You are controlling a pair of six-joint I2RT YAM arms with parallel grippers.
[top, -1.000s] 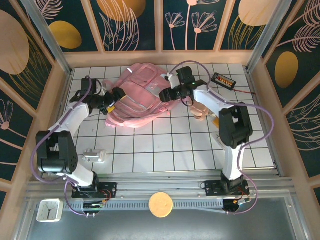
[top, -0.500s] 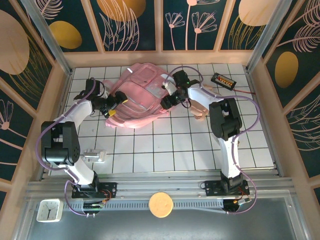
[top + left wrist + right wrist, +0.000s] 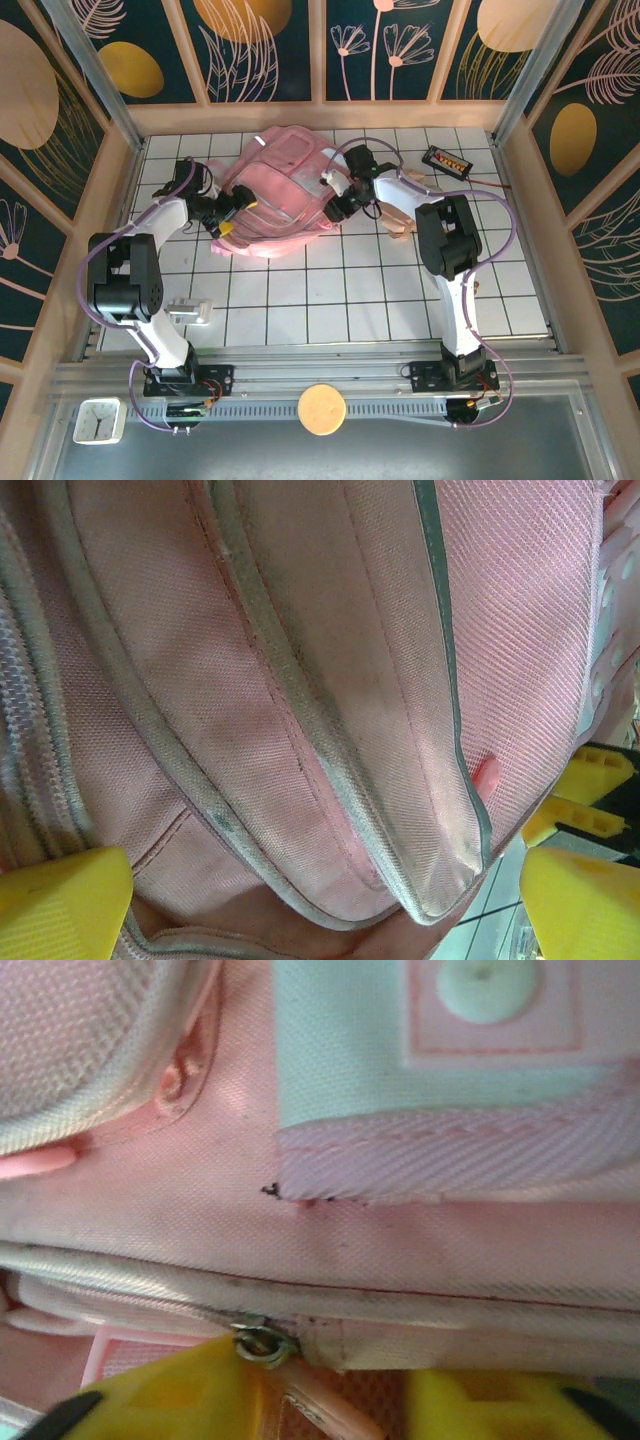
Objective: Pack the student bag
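The student bag [image 3: 280, 195], a large pink backpack with pale strips, lies flat on the tiled table at the back centre. My left gripper [image 3: 232, 212] is at its left edge, open wide. In the left wrist view its yellow fingers [image 3: 60, 900] stand on either side of a bag corner [image 3: 330, 810]. My right gripper [image 3: 335, 205] is at the bag's right edge. In the right wrist view a metal zipper slider [image 3: 262, 1342] and its pink pull tab [image 3: 325, 1405] lie between the yellow fingers [image 3: 170, 1400]. The tab is against the left finger, with a gap to the right one.
A pinkish-beige pouch [image 3: 400, 215] lies just right of the bag under the right arm. A black and orange device [image 3: 447, 160] with a cable sits at the back right. A small white item [image 3: 188, 312] lies near the left arm's base.
The right gripper has come down onto the bag's right edge and its jaws have narrowed around the zipper pull. The left gripper has come down toward the bag's left edge, still wide open.
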